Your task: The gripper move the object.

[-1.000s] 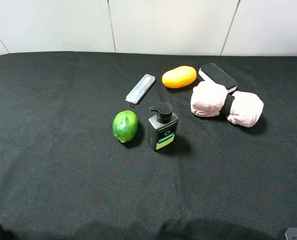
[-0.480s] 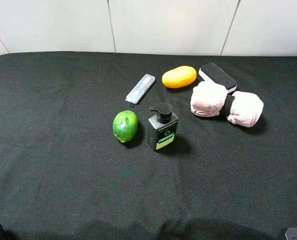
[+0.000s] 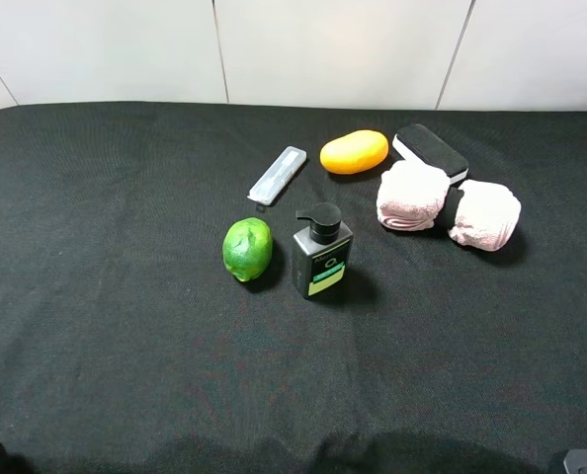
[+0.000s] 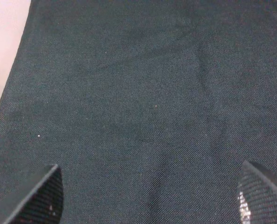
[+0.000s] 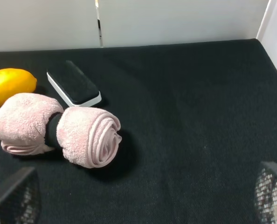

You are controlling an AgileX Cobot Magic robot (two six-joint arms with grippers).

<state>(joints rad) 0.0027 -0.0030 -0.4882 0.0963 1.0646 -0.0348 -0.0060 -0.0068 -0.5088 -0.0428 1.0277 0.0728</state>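
slim flat white bar (image 3: 278, 175) on black woven cloth (image 3: 125, 296); both mesh-fingered claws wide apart, empty

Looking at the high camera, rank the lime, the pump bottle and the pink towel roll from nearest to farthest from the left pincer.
From the left pincer, at the near left corner:
1. Lime, left of centre.
2. Pump bottle, just right of the lime.
3. Pink towel roll, right side, toward the back.

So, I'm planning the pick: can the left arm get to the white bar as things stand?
Probably yes. The white bar lies flat on the black cloth, apart from the lime and pump bottle, with bare cloth on its left. The left gripper is open and empty.
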